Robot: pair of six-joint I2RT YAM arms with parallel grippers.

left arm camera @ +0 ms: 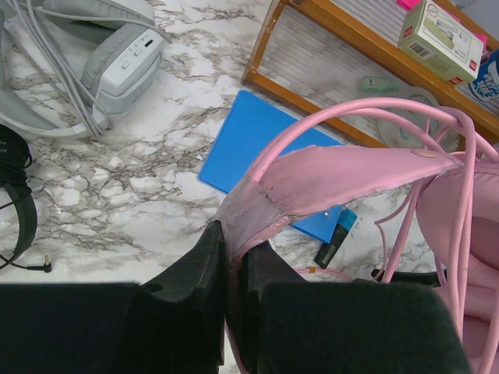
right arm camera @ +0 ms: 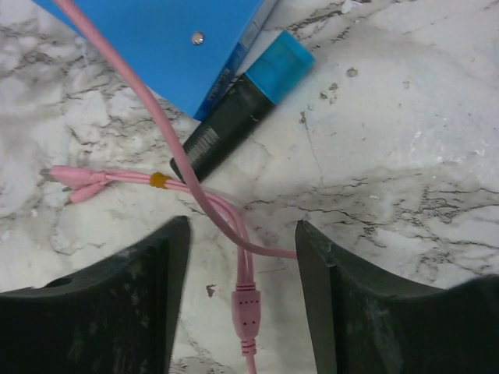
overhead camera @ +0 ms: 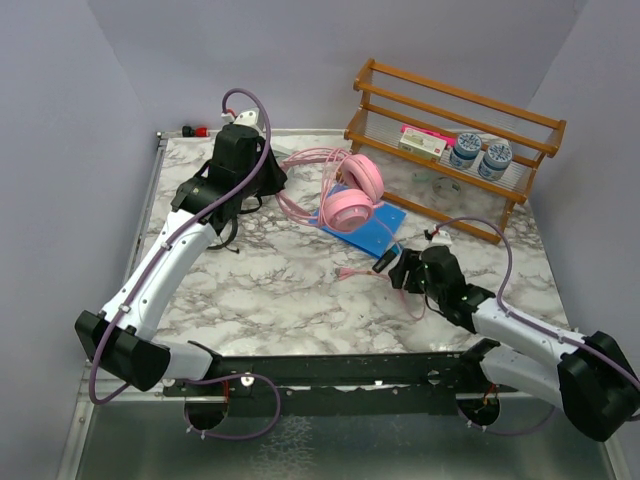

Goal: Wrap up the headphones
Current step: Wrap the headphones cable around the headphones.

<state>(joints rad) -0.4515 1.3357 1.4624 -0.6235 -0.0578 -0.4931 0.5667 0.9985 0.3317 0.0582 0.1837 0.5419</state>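
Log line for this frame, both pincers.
left pincer: shut on pink headphones headband | right pincer: open, astride pink cable | wrap: not done

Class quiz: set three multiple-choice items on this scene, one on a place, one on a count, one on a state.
1. The blue pad lies: A on the rack; B on the marble table; C on the floor.
2. Jars on the rack: A one; B four; C two.
3. The left fingers are: A shut on the pink headphones; B wide open; C shut on a jar.
Key: 1 B, flat on the marble; 2 C, two stand side by side; 3 A, they pinch the headband.
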